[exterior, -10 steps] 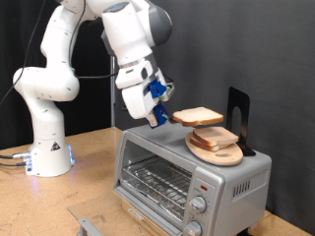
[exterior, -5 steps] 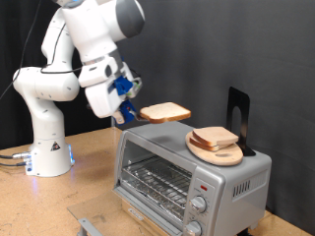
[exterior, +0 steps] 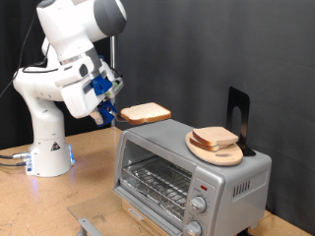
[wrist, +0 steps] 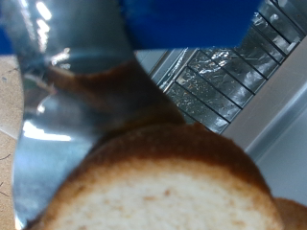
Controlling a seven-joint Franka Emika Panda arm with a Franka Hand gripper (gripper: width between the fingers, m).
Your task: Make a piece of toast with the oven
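Note:
My gripper (exterior: 115, 115) is holding a metal spatula with the piece of toast (exterior: 146, 113) on it, a pale tan slice with a brown crust, held flat in the air just above the oven's top corner on the exterior view's left. In the wrist view the toast (wrist: 163, 187) fills the lower part, with the metal spatula (wrist: 82, 86) above it. The silver oven (exterior: 187, 169) stands on the table with its glass door open downward, its wire rack (exterior: 153, 183) showing, and two knobs (exterior: 199, 206) on its front. The rack also shows in the wrist view (wrist: 225, 72).
A round wooden board (exterior: 217, 151) with other bread slices (exterior: 215, 137) lies on top of the oven. A black stand (exterior: 238, 118) rises behind it. The arm's white base (exterior: 44, 147) stands on the wooden table at the exterior view's left.
The gripper has carried the toast away from the stack on the board, toward the exterior view's left and slightly up, past the oven's top edge.

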